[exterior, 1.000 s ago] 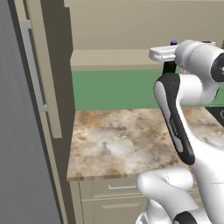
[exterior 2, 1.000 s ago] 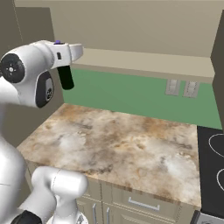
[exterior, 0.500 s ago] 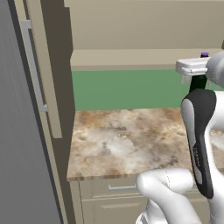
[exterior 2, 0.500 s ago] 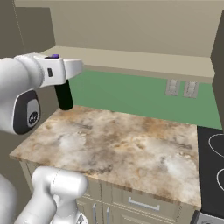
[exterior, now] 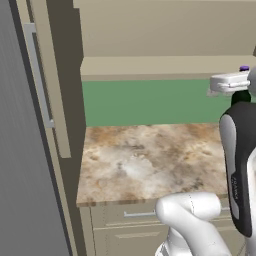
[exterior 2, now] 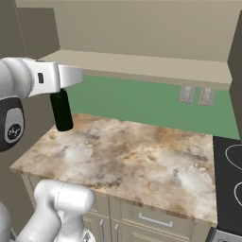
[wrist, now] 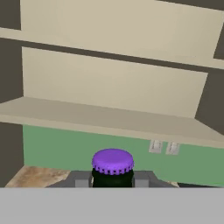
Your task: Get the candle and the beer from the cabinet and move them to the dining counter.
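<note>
My gripper point(wrist: 113, 180) is shut on the neck of the beer point(wrist: 113, 162), a dark bottle with a purple cap that shows between the fingers point(wrist: 81, 180). From the right base the beer point(exterior 2: 61, 111) hangs below the white hand point(exterior 2: 56, 78), seen against the stone worktop's back left corner. In the left base view the purple cap point(exterior: 244, 68) peeks over the gripper point(exterior: 231, 84) at the right edge. The beige cabinet point(wrist: 100, 117) stands open with bare shelves; its door point(exterior: 56, 95) swings out on the left. The candle and the dining counter are out of view.
A marbled stone worktop point(exterior: 150, 160) runs along the green wall, with drawers point(exterior 2: 151, 220) under it. A black cooktop point(exterior 2: 230, 163) lies at its right end, and two outlets point(exterior 2: 194, 95) sit on the wall. A tall grey panel point(exterior: 20, 160) stands at the left.
The hand has carried the beer out of the cabinet, away from the shelf and slightly down, to hang in the air well in front of the cabinet. The grip has stayed shut.
</note>
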